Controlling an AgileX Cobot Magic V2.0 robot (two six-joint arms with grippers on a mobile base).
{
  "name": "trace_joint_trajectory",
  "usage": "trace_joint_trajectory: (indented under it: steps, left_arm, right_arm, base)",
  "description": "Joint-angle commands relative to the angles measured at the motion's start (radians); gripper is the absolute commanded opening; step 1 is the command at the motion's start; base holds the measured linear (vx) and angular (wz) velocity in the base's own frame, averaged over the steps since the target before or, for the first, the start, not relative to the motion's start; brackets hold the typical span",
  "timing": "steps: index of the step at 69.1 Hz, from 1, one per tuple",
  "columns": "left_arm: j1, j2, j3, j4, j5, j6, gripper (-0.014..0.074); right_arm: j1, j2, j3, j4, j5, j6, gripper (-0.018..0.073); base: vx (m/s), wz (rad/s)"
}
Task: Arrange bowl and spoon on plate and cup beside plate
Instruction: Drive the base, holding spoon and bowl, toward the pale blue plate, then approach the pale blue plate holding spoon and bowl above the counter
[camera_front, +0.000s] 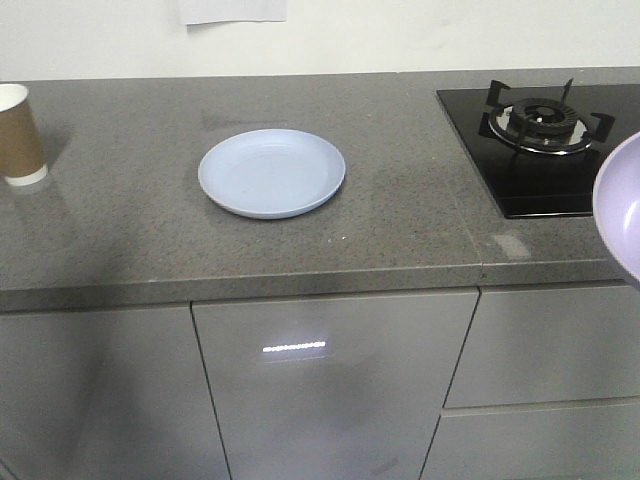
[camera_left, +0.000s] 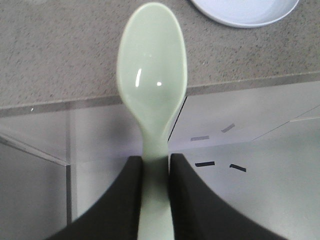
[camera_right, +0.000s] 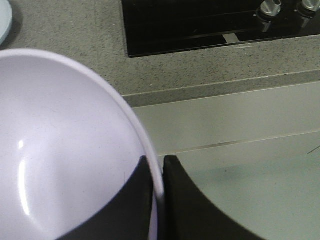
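Plate (camera_front: 272, 172) flat on the grey speckled desk (camera_front: 120, 230), a little left of centre, nothing on it. Cup (camera_front: 18, 135) upright way out at the left of the front view, well apart from the plate, partly cut off by the frame.

Over on the right, bowl (camera_front: 620, 205) up in the air and tilted. Only part of its lavender rim and inside poking into the front view, near the gas hob (camera_front: 545, 125), out by the desk's front edge.

Right wrist view now: right pincer (camera_right: 157, 161) clamped narrow on the bowl's rim. One dark finger (camera_right: 130, 205) inside the bowl, the other outside, thin rim pinched between. Beneath, the desk edge and grey cabinet fronts (camera_right: 235, 125). Black hob glass and two knobs (camera_right: 272, 6) along the top, a sliver of plate at top left.

Left wrist view: spoon (camera_left: 152, 75) gripped by its handle in the left pincer (camera_left: 156, 162), jaws closed tight on either side. Mint-green scoop pointing away, hollow face up towards the camera. Held in the air over the desk's front edge, plate rim just peeking in at top right.
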Motion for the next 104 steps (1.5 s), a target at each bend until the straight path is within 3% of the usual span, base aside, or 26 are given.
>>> trace_joint_trajectory:
  steps: [1,104]
  left_arm:
    - [0.001,-0.016,-0.022,0.002,-0.049,-0.001,-0.0006]
    - [0.001,-0.016,-0.022,0.002,-0.049,-0.001,-0.0006]
  right_arm:
    - [-0.007,-0.008,-0.028,-0.010,-0.059,-0.006,-0.0006]
    - [-0.007,-0.008,-0.028,-0.010,-0.056,-0.006,-0.0006]
  base:
    - [0.14,-0.17]
    - [0.10,-0.02]
